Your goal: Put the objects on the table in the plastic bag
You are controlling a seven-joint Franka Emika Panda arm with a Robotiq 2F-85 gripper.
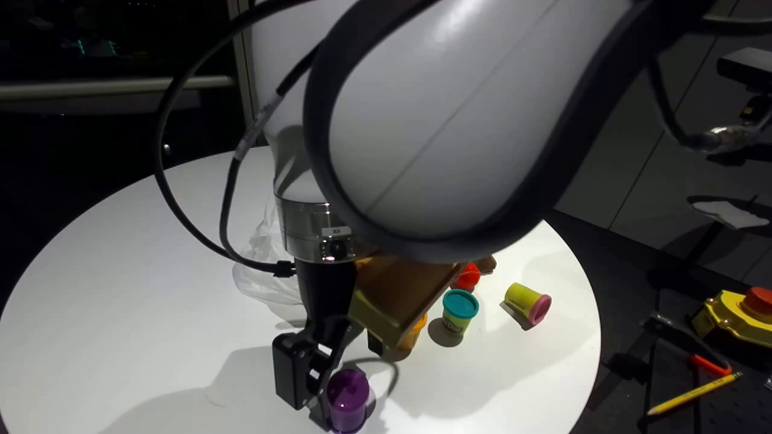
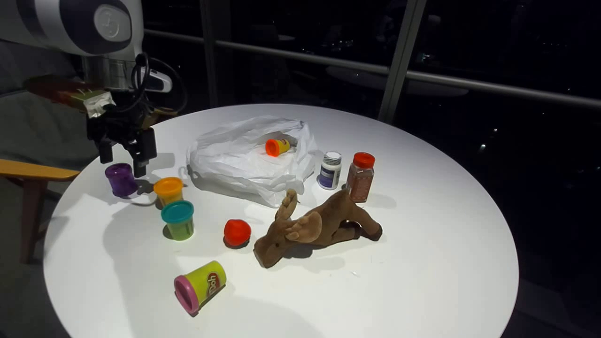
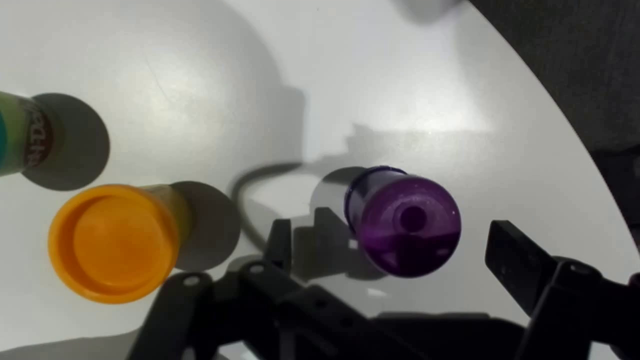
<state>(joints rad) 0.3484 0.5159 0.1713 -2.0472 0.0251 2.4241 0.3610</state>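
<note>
Wrist view shows the gripper (image 3: 390, 240) released, jaws wide apart, a purple tub (image 3: 410, 225) in view between them, an orange-lidded tub (image 3: 115, 245) to its left. In an exterior view, a teal-lidded Play-Doh tub (image 2: 179, 221) stands at the left of the round table (image 2: 422, 263), a plush moose (image 2: 328, 219) to its right; farther off lies the plastic bag (image 2: 230, 159), an orange-capped yellow tub (image 2: 278, 147) among its folds.

Both ext. views look dn. across table (image 2: 446, 249); wrist cam nearer, pointing dn.; all share purple tub (image 3: 405, 222).

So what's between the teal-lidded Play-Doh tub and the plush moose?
An exterior view shows a rounded red object between the teal-lidded tub and moose.
</note>
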